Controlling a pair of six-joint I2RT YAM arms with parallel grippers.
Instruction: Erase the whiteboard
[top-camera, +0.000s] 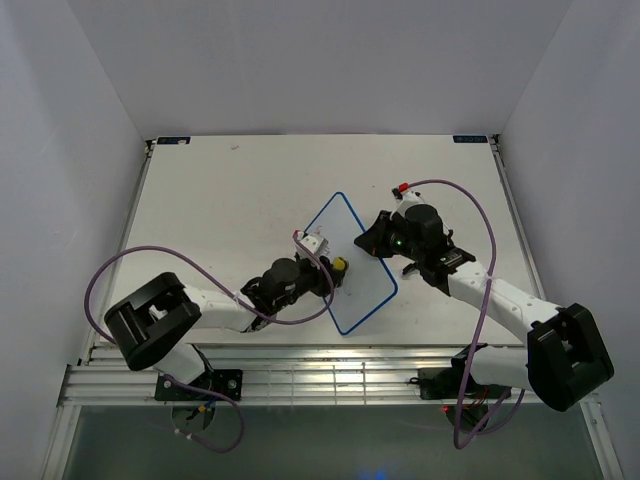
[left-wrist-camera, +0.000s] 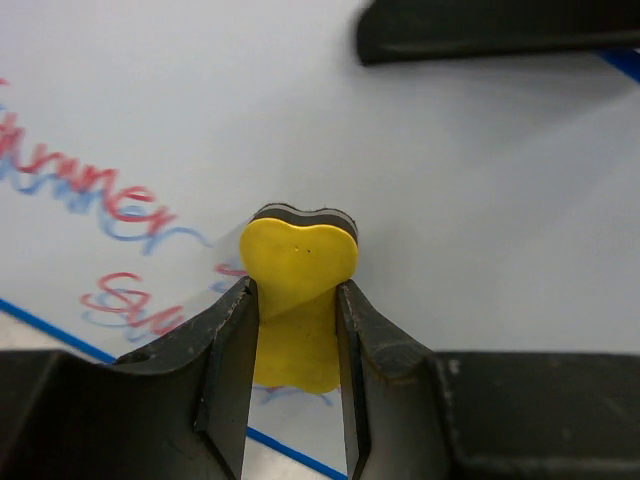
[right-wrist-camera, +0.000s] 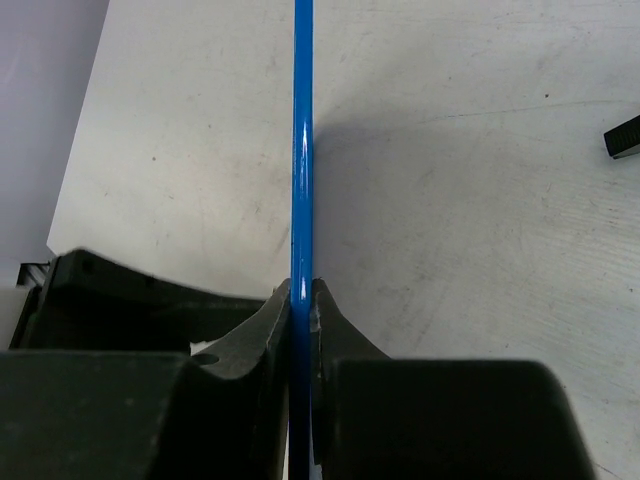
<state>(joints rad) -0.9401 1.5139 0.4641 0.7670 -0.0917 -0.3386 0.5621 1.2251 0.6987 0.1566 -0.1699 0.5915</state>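
Note:
The whiteboard (top-camera: 365, 290), white with a thin blue rim, is held up at an angle over the middle of the table. Red and blue handwriting (left-wrist-camera: 110, 200) shows on its left part in the left wrist view. My left gripper (top-camera: 333, 270) (left-wrist-camera: 293, 290) is shut on a small yellow sponge (top-camera: 340, 265) (left-wrist-camera: 298, 262), whose dark underside rests against the whiteboard (left-wrist-camera: 450, 180). My right gripper (top-camera: 374, 240) (right-wrist-camera: 302, 290) is shut on the board's blue rim (right-wrist-camera: 302, 150) at its far right edge, seen edge-on in the right wrist view.
The grey-white table (top-camera: 220, 200) (right-wrist-camera: 450, 150) is enclosed by white walls at the left, back and right. A small black piece (right-wrist-camera: 622, 137) lies on the table to the right of the rim. Purple cables (top-camera: 120, 270) loop beside both arms.

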